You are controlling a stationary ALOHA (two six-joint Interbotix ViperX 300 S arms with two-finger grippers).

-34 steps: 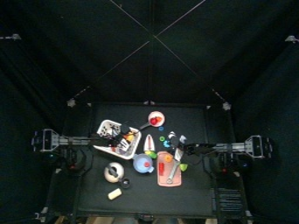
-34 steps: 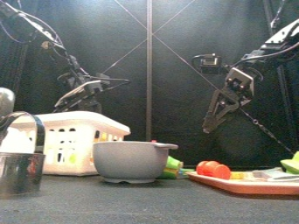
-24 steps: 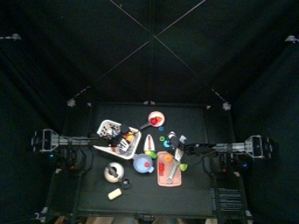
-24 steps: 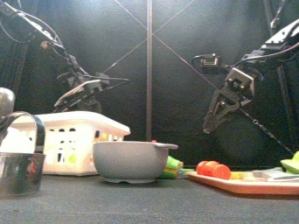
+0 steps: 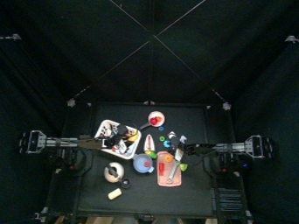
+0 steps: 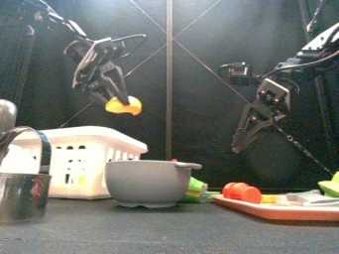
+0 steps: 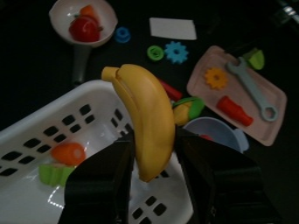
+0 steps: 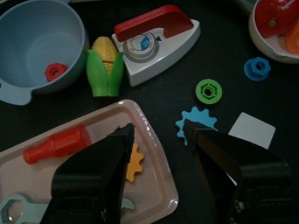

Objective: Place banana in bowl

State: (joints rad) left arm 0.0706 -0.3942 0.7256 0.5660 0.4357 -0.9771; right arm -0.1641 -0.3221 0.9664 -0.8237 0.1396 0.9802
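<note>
My left gripper (image 6: 103, 79) is shut on a yellow banana (image 6: 122, 103) and holds it in the air above the white basket (image 6: 79, 159). In the left wrist view the banana (image 7: 147, 114) stands upright between the jaws, over the basket's rim (image 7: 59, 131). The grey-blue bowl (image 6: 150, 182) sits on the table to the right of the basket, apart from the banana; it also shows in the left wrist view (image 7: 219, 131), the right wrist view (image 8: 41, 39) and the top view (image 5: 143, 164). My right gripper (image 8: 176, 171) is open and empty, hanging above the pink tray (image 8: 82, 149).
A metal cup (image 6: 24, 193) stands at the front left. The pink tray (image 6: 284, 203) with toy tools lies to the right, a tomato (image 6: 241, 191) in the pink pan. A toy corn (image 8: 103, 66), a red iron (image 8: 158, 39) and small gears lie past the bowl.
My left gripper has risen from low over the basket to higher above it, carrying the banana up. The right arm has not moved.
</note>
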